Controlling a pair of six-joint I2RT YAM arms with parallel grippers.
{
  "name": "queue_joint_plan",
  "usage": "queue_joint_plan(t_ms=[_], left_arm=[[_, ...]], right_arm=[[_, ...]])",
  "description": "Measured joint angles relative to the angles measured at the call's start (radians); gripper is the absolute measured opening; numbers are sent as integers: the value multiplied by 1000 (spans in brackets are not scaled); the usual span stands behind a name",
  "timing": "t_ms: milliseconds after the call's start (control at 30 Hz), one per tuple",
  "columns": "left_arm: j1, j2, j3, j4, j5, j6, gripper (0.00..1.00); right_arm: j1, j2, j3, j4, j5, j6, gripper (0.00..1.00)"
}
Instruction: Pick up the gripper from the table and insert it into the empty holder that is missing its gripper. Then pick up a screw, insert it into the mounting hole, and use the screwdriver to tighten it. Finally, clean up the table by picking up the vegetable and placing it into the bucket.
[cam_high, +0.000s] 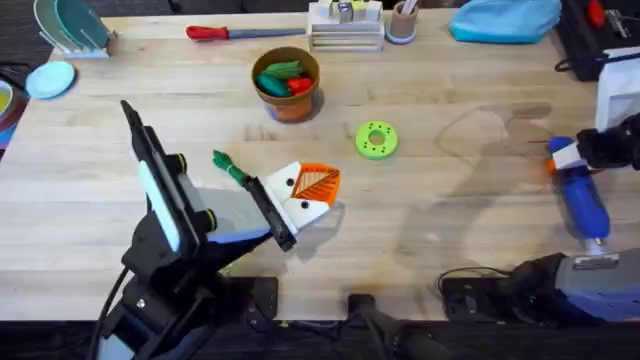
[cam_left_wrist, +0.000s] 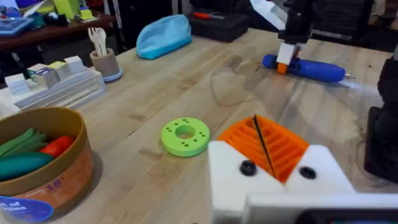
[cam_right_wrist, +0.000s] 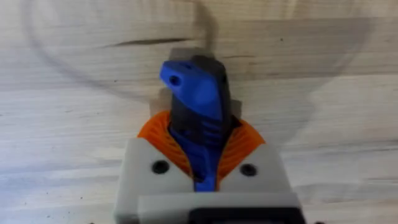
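Observation:
The blue screwdriver (cam_high: 583, 203) lies near the table's right edge, and my right gripper (cam_high: 563, 160) is shut on its rear end. In the right wrist view, the screwdriver (cam_right_wrist: 196, 87) sits between the orange pads of that gripper (cam_right_wrist: 202, 137). My left gripper (cam_high: 320, 185) rests low over the table's middle, its orange pads pressed together with nothing between them (cam_left_wrist: 261, 142). The green vegetable (cam_high: 230, 168) lies on the wood just left of it. The brown bucket (cam_high: 292, 105) stands behind, holding green and red toy vegetables. The gripper finger is already in its holder on my left arm.
A flat green disc (cam_high: 376, 139) with a centre hole lies right of the bucket. At the back edge are a red-handled screwdriver (cam_high: 225, 32), a white parts block (cam_high: 345, 30), a small cup (cam_high: 401, 22) and a blue cloth bundle (cam_high: 505, 18).

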Motion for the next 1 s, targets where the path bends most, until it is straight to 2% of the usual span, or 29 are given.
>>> queue_joint_plan(t_ms=[133, 400, 633, 767, 1000], left_arm=[[0, 0, 0, 0, 0, 0, 5], [0, 0, 0, 0, 0, 0, 5], [0, 0, 0, 0, 0, 0, 5], [0, 0, 0, 0, 0, 0, 5], [0, 0, 0, 0, 0, 0, 5]], right_arm=[[0, 2, 0, -2, 6, 1, 20], [10, 2, 3, -17, 16, 1, 21], [70, -18, 8, -74, 23, 33, 21], [139, -98, 24, -74, 22, 99, 21], [239, -337, 44, 5, 14, 234, 21]])
